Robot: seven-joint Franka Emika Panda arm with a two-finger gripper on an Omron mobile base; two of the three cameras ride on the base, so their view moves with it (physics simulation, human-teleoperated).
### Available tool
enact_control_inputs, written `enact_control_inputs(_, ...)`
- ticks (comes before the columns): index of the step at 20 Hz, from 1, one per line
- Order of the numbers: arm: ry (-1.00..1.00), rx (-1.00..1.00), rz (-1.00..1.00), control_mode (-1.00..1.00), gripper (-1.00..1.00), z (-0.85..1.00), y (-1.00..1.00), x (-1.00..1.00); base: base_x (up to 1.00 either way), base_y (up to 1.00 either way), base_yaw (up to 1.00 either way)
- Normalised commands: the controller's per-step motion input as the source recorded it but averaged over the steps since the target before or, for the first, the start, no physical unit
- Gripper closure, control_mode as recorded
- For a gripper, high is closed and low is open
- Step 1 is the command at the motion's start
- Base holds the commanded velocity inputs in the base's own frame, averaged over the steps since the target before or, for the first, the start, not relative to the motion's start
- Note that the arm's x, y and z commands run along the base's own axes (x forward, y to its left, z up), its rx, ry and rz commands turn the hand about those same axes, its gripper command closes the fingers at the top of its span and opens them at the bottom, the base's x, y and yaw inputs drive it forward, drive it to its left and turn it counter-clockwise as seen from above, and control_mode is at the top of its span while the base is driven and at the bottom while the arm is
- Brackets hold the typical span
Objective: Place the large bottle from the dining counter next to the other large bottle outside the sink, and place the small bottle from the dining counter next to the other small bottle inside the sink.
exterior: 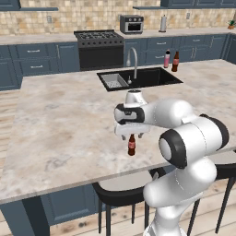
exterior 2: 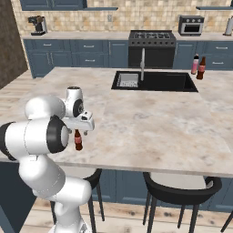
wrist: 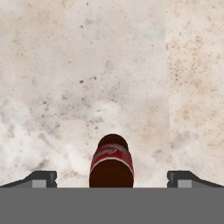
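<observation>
The arm is bent over the near side of the marble dining counter (exterior: 60, 124), and its gripper (wrist: 112, 177) hangs straight above a small dark bottle with a red label (exterior: 132, 145), jaws spread wide. From the hand view the two fingertips (wrist: 41, 178) stand well apart on either side of the bottle's cap, with clear stone showing between each tip and the glass, so nothing is pinched. That bottle stands upright close to the counter's front edge, just behind the black stools (exterior 2: 179, 191) tucked under the overhang; in the right base view it (exterior 2: 78, 140) sits right beneath the white hand. Ahead of it the counter runs wide and bare all the way to the black sink (exterior: 152, 78) set into the far side, with the curved faucet (exterior: 134, 62) rising from the middle of the sink and a pale rack or tray (exterior: 114, 81) lying in the left part of the basin. Out past the sink's right corner, on the stone and outside the basin, two bottles stand upright just beside each other: a pink one (exterior: 167, 59) and a dark brown one (exterior: 175, 61). The left half of the counter is open slab right up to its edges. Beyond, a floor aisle separates the island from the blue cabinets and the stove (exterior: 99, 46) along the back wall.
</observation>
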Motion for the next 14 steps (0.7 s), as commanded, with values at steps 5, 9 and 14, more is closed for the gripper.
enact_control_inputs(5, 0.00, 0.00, 0.00, -1.00, 1.00, 0.00, 0.00, 0.00, 0.00, 0.00, 0.00)
enact_control_inputs(9, 0.00, 0.00, 0.00, -1.00, 1.00, 0.00, 0.00, 0.00, 0.00, 0.00, 0.00)
enact_control_inputs(14, 0.00, 0.00, 0.00, -1.00, 1.00, 0.00, 0.00, 0.01, 0.00, 0.00, 0.00)
